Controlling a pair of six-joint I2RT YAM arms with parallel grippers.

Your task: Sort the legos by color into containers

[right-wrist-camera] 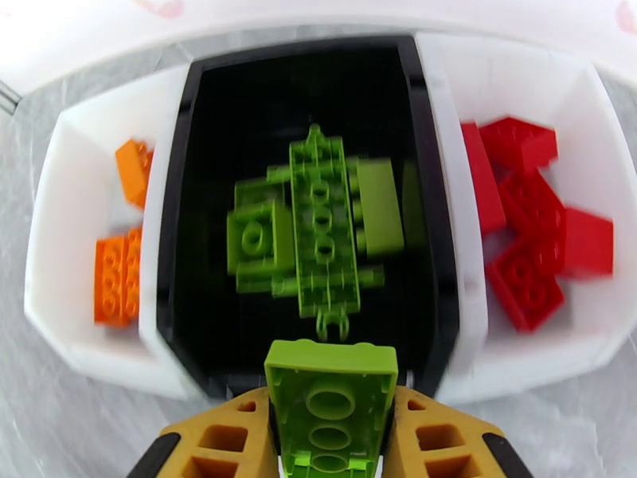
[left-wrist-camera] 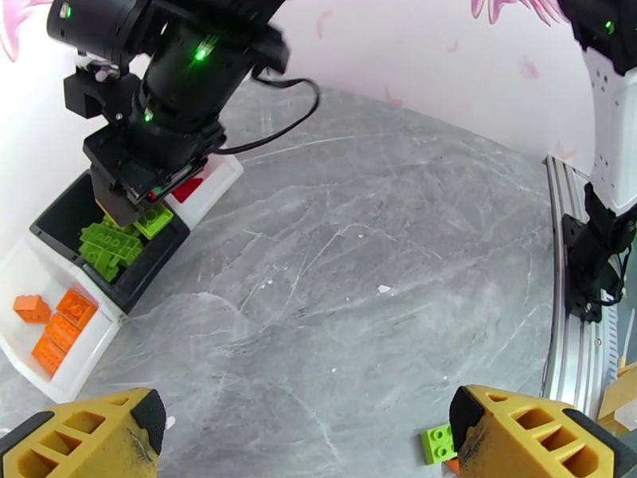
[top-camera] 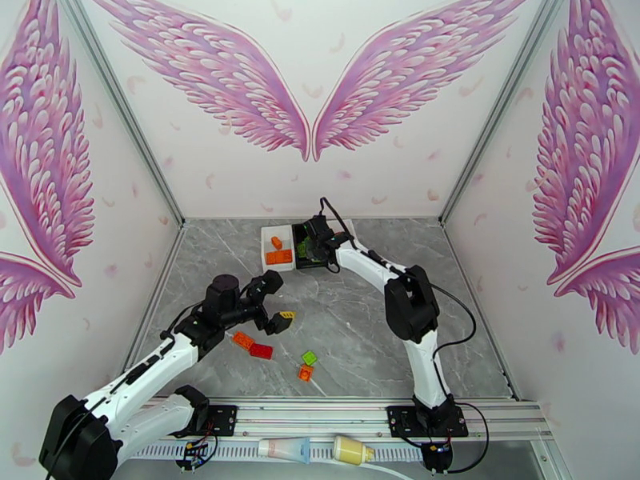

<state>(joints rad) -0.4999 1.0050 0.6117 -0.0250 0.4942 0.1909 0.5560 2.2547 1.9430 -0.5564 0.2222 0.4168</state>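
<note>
The containers sit joined in a row at the back of the table: a black middle box (right-wrist-camera: pixel 183 233) holding several green legos (right-wrist-camera: pixel 322 225), a left white box (right-wrist-camera: pixel 56 233) with orange legos (right-wrist-camera: pixel 118 268) and a right white box (right-wrist-camera: pixel 597 129) with red legos (right-wrist-camera: pixel 529 233). My right gripper (right-wrist-camera: pixel 330 420) hovers over the near edge of the black box (top-camera: pixel 304 263), shut on a green lego (right-wrist-camera: pixel 330 392) seen from its hollow underside. Loose on the table lie an orange lego (top-camera: pixel 242 340), a red lego (top-camera: pixel 261 351), a green lego (top-camera: pixel 309 358) and another orange lego (top-camera: pixel 305 373). My left gripper (top-camera: pixel 278 302) hangs open above them, holding nothing.
The left wrist view has the grey marble table (left-wrist-camera: pixel 358 256), the right arm's base (left-wrist-camera: pixel 593 256) on the metal rail (left-wrist-camera: pixel 573 352), and a green lego (left-wrist-camera: pixel 437 443) beside my right-hand yellow fingertip (left-wrist-camera: pixel 533 432). Winged walls enclose the table.
</note>
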